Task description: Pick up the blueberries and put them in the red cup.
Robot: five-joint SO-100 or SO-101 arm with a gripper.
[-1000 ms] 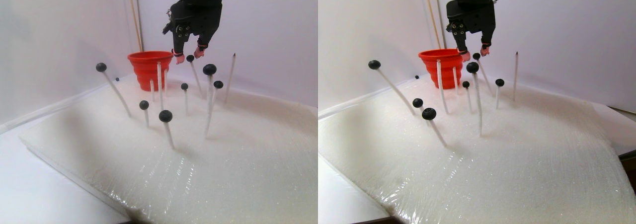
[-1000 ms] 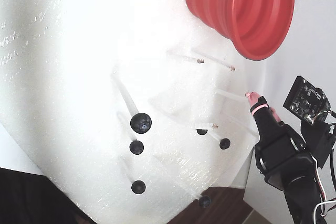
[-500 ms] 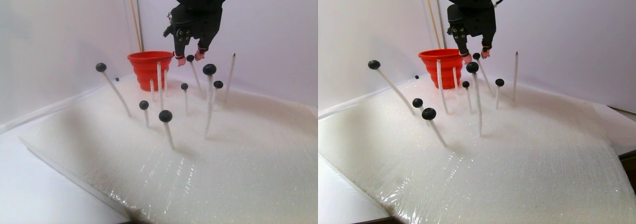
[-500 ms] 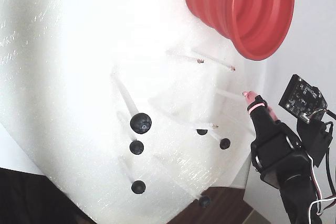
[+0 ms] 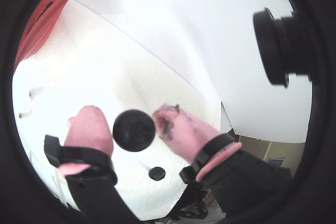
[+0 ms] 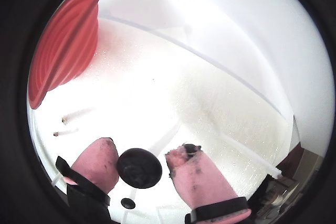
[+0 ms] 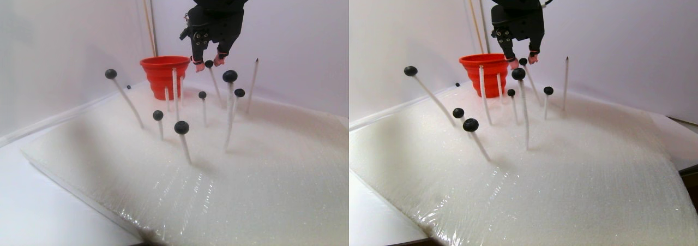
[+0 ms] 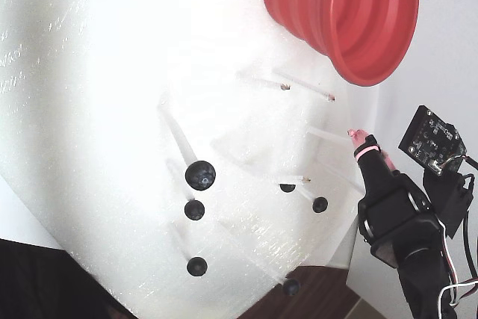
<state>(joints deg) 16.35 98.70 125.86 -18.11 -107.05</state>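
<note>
My gripper (image 5: 126,113) (image 6: 143,148) is open and straddles one of the blueberries (image 5: 134,129) (image 6: 138,168), which sits on a white stick. The left pink fingertip (image 6: 102,156) is at the berry's side, and a narrow gap shows on the right. In the stereo pair view the gripper (image 7: 208,65) hangs just right of the red cup (image 7: 161,74) with that berry (image 7: 208,64) between its tips. The ribbed red cup (image 5: 39,24) (image 6: 65,51) (image 8: 343,13) stands at the foam's far edge. Several other blueberries (image 7: 181,127) (image 8: 200,175) sit on sticks.
A white foam sheet (image 7: 262,175) under clear film covers the table. Bare pointed sticks (image 7: 253,79) (image 8: 306,87) stand beside the cup and the gripper. White walls close the back and the left in the stereo pair view. A second camera (image 5: 281,45) shows beside the gripper.
The gripper has moved in slightly around the berry and its fingers have narrowed a little. The berries, sticks and cup have not moved.
</note>
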